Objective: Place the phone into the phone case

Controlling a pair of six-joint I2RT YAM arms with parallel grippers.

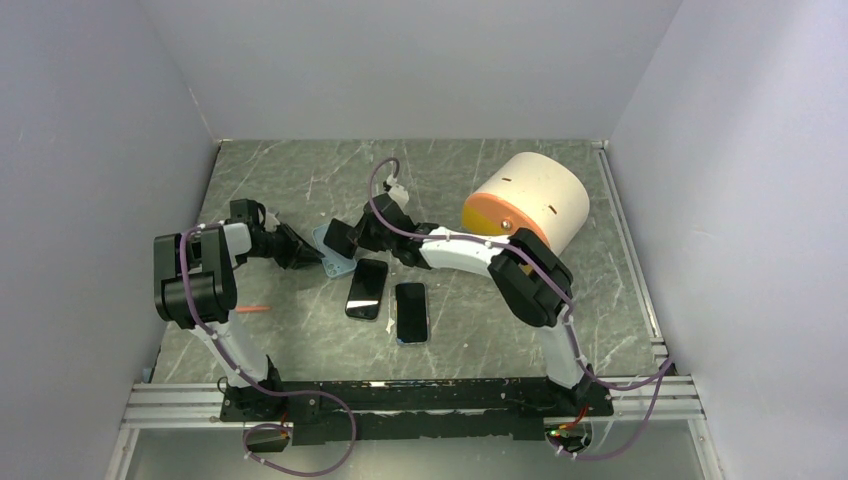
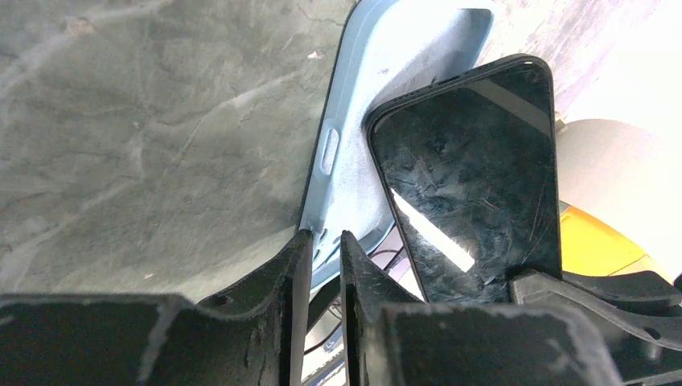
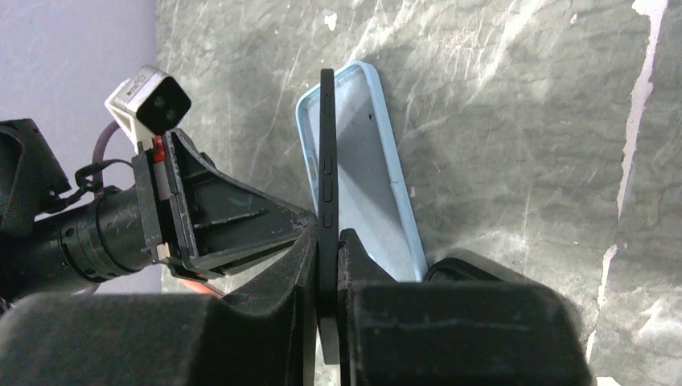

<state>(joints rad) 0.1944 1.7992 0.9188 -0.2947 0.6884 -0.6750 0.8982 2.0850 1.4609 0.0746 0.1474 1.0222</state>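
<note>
Right gripper (image 3: pixel 328 241) clamps phone (image 3: pixel 326 145) edge-on, long axis along blue case (image 3: pixel 370 161) beneath; left gripper (image 2: pixel 322 241) pinches its rim.

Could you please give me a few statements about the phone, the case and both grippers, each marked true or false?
1. The left gripper pinches an edge of the light blue phone case. True.
2. The right gripper is empty. False: it is shut on the black phone.
3. The phone lies fully seated in the case. False: it is held at an angle to the case, not seated.
4. A second phone and a third phone lie flat on the table. True.
</note>
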